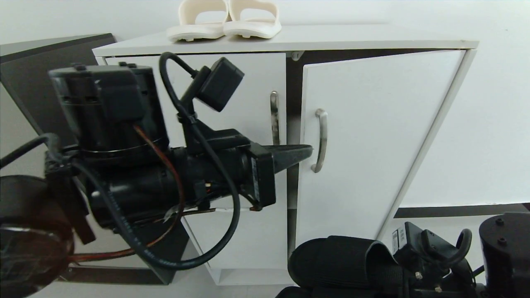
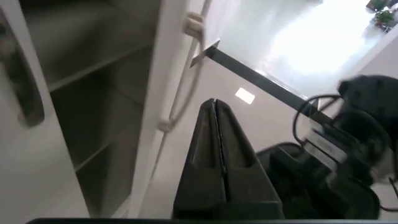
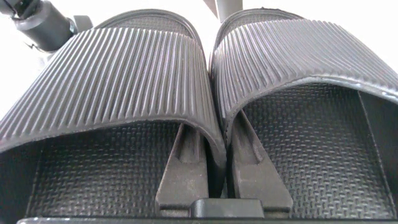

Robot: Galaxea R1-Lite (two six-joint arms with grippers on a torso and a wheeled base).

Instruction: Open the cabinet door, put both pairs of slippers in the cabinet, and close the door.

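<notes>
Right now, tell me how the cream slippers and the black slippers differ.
Colour: the cream slippers are pale, the black slippers dark.
Place: the cream slippers sit on the cabinet top; the black slippers are low in front of it, clamped in the right gripper.
Surface: the black slippers' straps are ribbed; the cream slippers' straps look smooth.
Shared: both are open slides, paired side by side, neither stowed inside yet.

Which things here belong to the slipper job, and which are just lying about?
Job: cabinet, its ajar right door, cream slippers on top, black slippers in right pincer, left pincer by the handle.
Lying about: dark unit beside the cabinet.
</notes>
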